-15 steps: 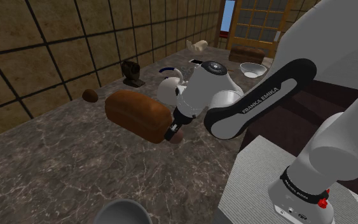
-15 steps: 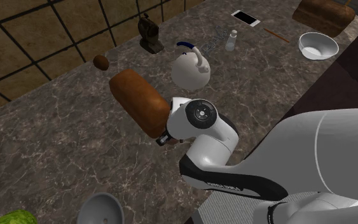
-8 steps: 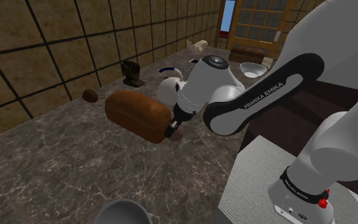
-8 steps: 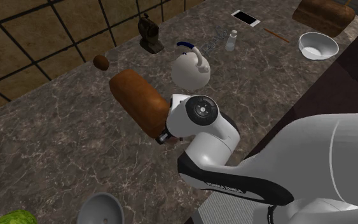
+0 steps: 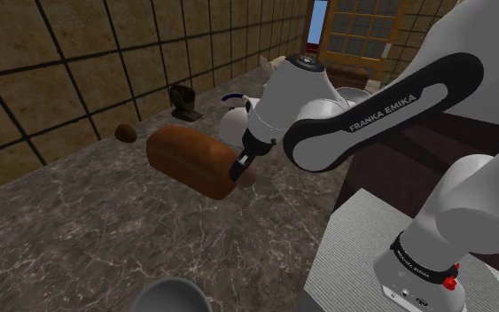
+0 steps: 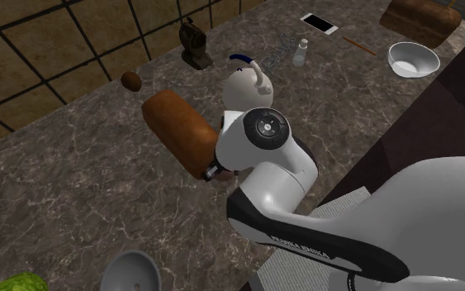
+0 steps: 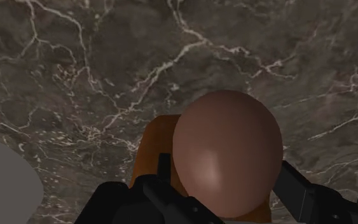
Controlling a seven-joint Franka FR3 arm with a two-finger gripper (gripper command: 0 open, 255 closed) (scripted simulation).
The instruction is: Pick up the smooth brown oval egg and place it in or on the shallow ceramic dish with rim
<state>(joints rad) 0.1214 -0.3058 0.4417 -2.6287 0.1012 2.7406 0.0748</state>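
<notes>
The gripper is clenched on the egg: in the wrist view the two black fingers come up on either side of the smooth brown oval and press against its flanks, with its rounded end sticking out past the fingertips. The egg sits square between them, not tilted to one side. Behind it a corner of the brown loaf shows, and beyond that the dark veined counter, which the egg seems to be clear of.

In the shoulder view the gripper points down and towards that view's left from the white wrist, with the egg at its tip, right at the near end of the loaf. Whether egg and loaf touch cannot be told.

The second exterior view puts the white dish well apart from the gripper, near that view's upper right and close to the counter's edge. A white kettle stands between loaf and dish, partly behind the arm. A grey bowl sits near that view's lower edge, and a small brown oval thing lies beyond the loaf, near the tiled wall
</notes>
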